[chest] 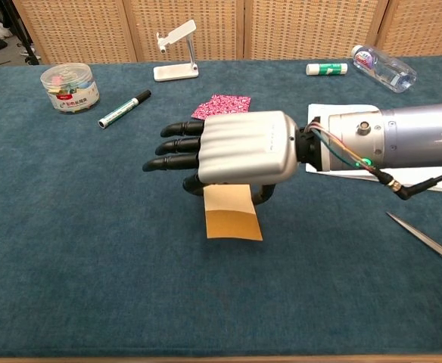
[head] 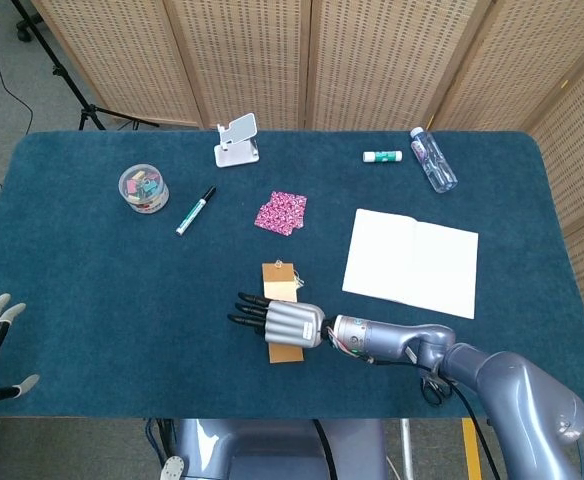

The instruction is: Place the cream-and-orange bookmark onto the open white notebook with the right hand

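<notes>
bookmark (chest: 233,214) clamped in right robot hand (chest: 240,149), near the notebook (head: 412,262)

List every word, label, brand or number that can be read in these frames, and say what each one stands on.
None can be read.
Marker: print on the barrel, too small to read.
Glue stick: green and white label, blurred.
Bottle: label unreadable.
Round tub: label band, too small.
Right hand: a faint mark on its back, illegible.
Bookmark and notebook: no visible text.
</notes>
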